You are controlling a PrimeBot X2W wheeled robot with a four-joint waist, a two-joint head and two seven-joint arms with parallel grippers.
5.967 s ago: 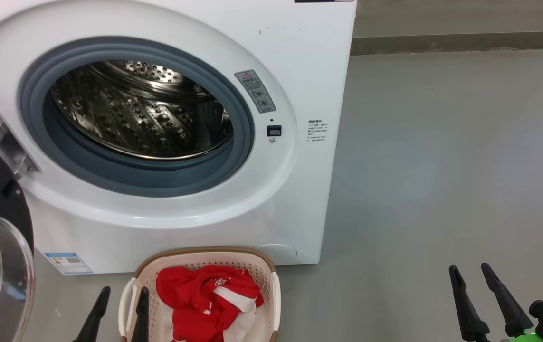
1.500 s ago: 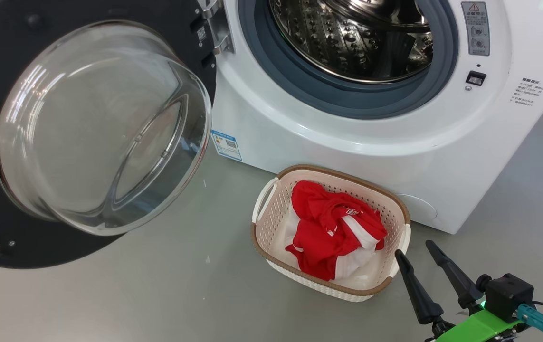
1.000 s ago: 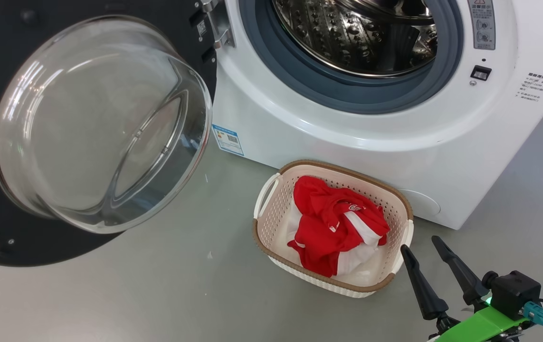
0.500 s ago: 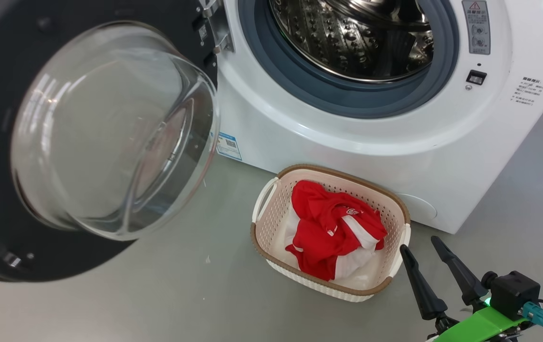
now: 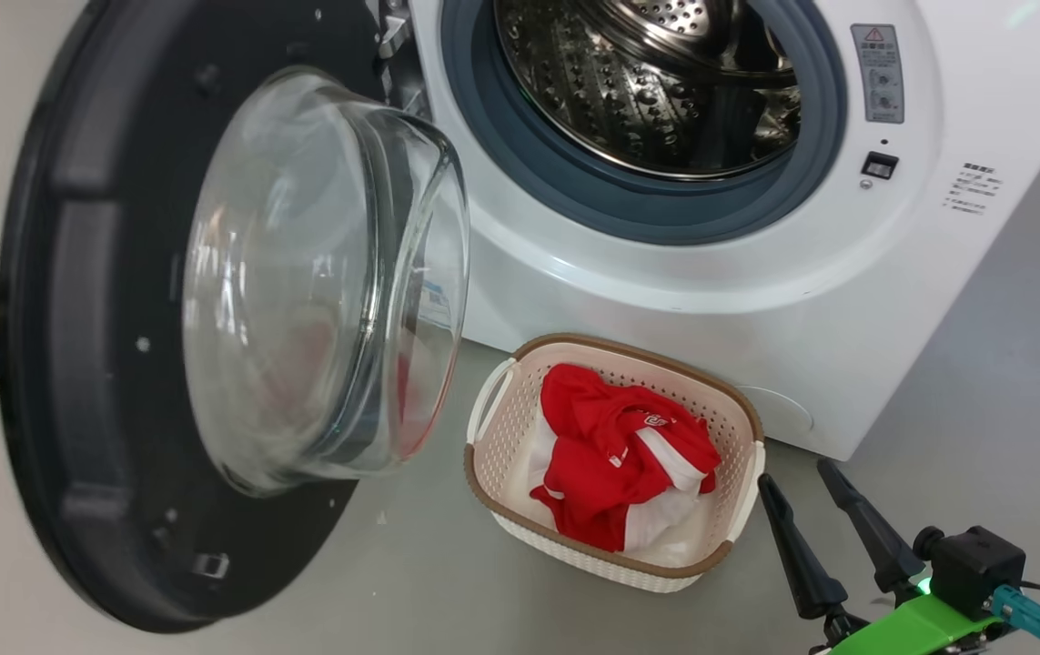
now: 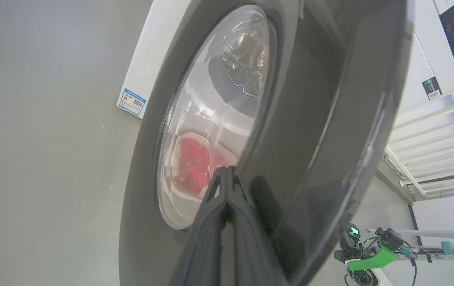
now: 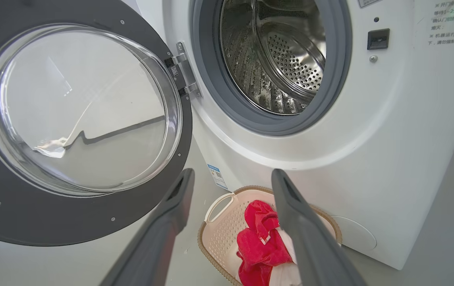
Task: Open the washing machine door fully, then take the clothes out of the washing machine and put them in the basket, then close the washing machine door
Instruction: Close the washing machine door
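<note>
- The left gripper [image 6: 227, 171] is clenched on nothing, its two fingers [image 6: 211, 222] pressed together into one blunt point. The tip appears to be set against the glossy outer face of the door [image 6: 310, 119], presumably so that the door can be pushed rather than grasped.
- The right gripper [image 5: 794, 478] is held released and empty at the near right, just beside the basket [image 5: 612, 339]. It is judged to be parked clear of the door's swing.
- The door is hinged at the left of the washing machine [image 5: 665, 273] and stands partly swung, with its glass bowl [image 5: 319, 273] pointed right toward the basket. Being round, it has no long axis, and its hinge line is upright.
- The clothes [image 5: 620, 446] are heaped in the basket, whose longer side seems laid along the machine's front. No clothes are seen in the drum [image 5: 629, 100], so only the closing is judged left.
</note>
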